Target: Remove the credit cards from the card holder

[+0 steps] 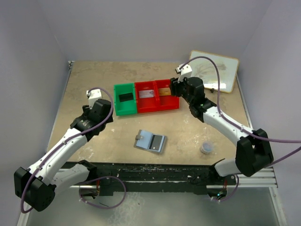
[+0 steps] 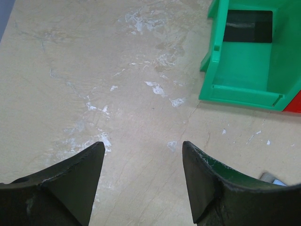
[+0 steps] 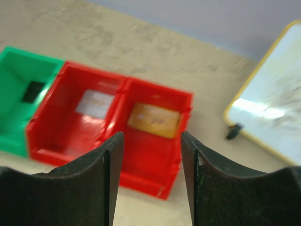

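Top view: card holder [image 1: 150, 141] lies open on the table [image 1: 94, 77], near the front edge, between the arms and apart from both. Can't tell if a card is left inside.
- Three bins in a row behind it: green bin [image 1: 123, 107] with a dark card [image 1: 126, 97], middle red bin [image 1: 145, 108] with a pale card [image 1: 146, 93], right red bin [image 1: 165, 105] with a gold card [image 1: 164, 92].
- Right gripper [image 1: 175, 88] sits over the right red bin. Left gripper [image 1: 103, 108] is just left of the green bin.

Left wrist: fingers [image 2: 77, 176] spread wide, nothing between them, bare table below.

Right wrist: fingers [image 3: 103, 165] parted, empty. Gold card rests loose in the bin beyond them.

Risks, as I judge them:
- If a card remains, it's thin and flat against the case, so the pinch could slip.
- The case looks light. A finger pushing it could slide it or flip the lid shut.
- The right fingers are well above the bin wall, but if lowered could snag and drag the bin row.
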